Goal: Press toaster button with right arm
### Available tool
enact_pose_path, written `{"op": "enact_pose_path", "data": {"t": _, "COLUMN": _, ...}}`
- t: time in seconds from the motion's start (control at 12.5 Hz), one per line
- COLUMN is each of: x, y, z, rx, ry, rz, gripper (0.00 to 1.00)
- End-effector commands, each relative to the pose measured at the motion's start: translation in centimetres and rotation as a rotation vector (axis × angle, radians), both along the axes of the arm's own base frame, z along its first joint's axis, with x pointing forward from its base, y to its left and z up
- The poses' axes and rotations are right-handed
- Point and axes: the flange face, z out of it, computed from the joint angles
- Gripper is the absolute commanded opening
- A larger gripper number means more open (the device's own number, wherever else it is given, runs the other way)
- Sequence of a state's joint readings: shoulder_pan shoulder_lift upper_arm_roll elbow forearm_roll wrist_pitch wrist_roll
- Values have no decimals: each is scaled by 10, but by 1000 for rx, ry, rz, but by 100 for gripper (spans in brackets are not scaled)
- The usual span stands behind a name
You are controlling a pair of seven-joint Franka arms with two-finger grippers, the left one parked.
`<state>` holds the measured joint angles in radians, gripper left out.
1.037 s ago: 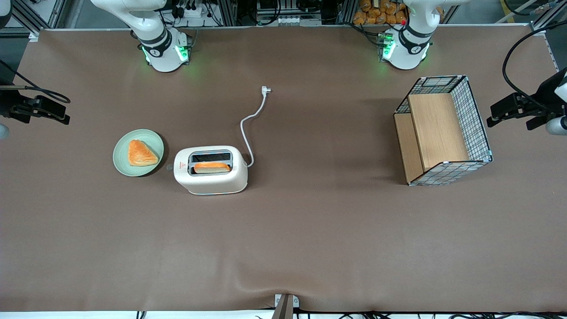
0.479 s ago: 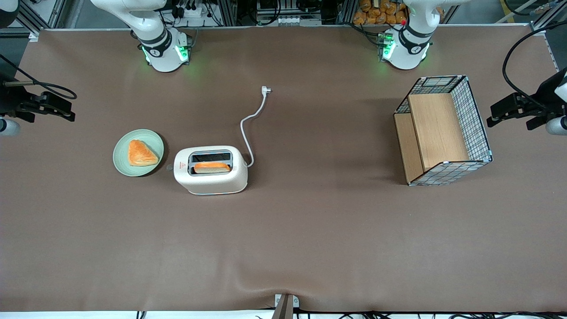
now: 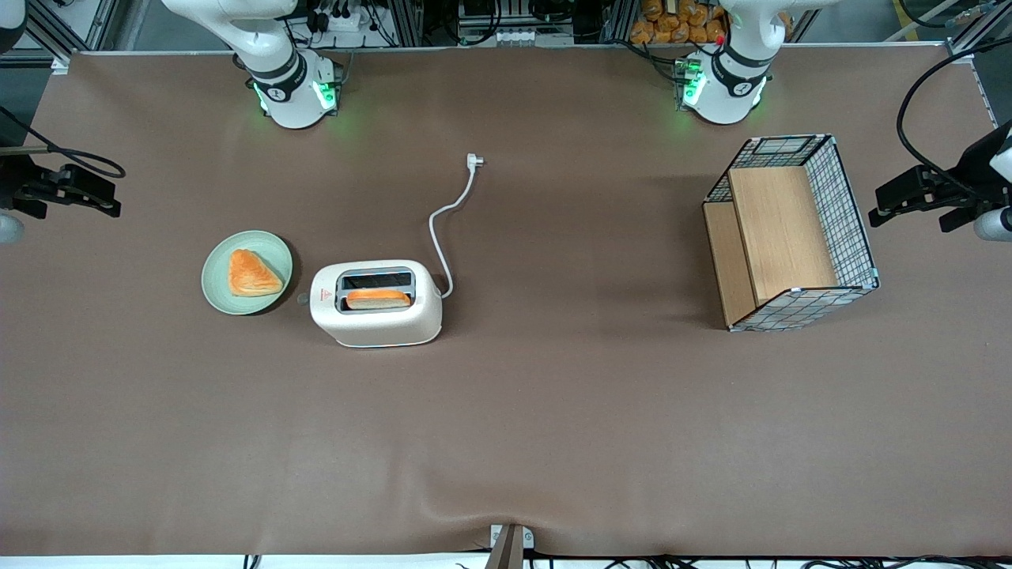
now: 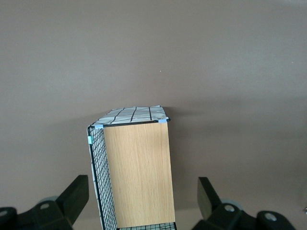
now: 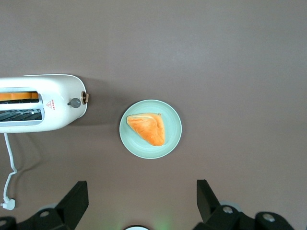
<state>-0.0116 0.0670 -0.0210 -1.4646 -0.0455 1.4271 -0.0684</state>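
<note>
A: Where now?
B: End effector [image 3: 103, 201] high over the working arm's end of the counter [image 3: 553, 427], well apart from everything, fingers [image 5: 72, 203] spread wide, pinching nothing.
A: And the target?
B: Toaster [image 3: 376, 304] mid-counter, bread [image 3: 378, 298] in the slot nearer the front camera. Button [image 5: 74, 102] poking out of the narrow end by the red triangle [image 5: 53, 103], facing the plate [image 3: 217, 280] just beside.
A: Best way in?
B: Probably fingers pressed together first, for one firm tip. Then down into the gap between plate and toaster, level with the button, and a straight push.
A: Risks?
B: Likely a sliding toaster if pushed off-centre; a clipped plate or pastry [image 3: 253, 273] if dropped too near them.
</note>
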Motion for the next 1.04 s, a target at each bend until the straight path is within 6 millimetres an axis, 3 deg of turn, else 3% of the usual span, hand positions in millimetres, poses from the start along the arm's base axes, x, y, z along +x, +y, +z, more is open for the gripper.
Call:
{"op": "enact_pose_path", "data": {"t": 0.0, "x": -2, "y": -2, "z": -1, "rx": 28, "ry": 16, "rz": 4, "gripper": 43}}
{"op": "enact_pose_path", "data": {"t": 0.08, "x": -7, "y": 4, "z": -4, "rx": 22, "ry": 58, "rz": 16, "gripper": 7}}
{"op": "enact_pose_path", "data": {"t": 0.16, "x": -5, "y": 7, "z": -6, "rx": 28, "ry": 57, "rz": 11, "gripper": 0}}
{"op": "enact_pose_path", "data": {"t": 0.32, "x": 4, "y": 6, "z": -7, "rx": 105, "ry": 10, "rz": -3, "gripper": 0}}
{"op": "enact_pose_path", "data": {"t": 0.56, "x": 14, "y": -17, "z": -36, "rx": 249, "ry": 65, "rz": -105, "gripper": 0}}
{"op": "enact_pose_path", "data": {"t": 0.96, "x": 21, "y": -4, "z": -80, "rx": 286, "ry": 123, "rz": -107, "gripper": 0}}
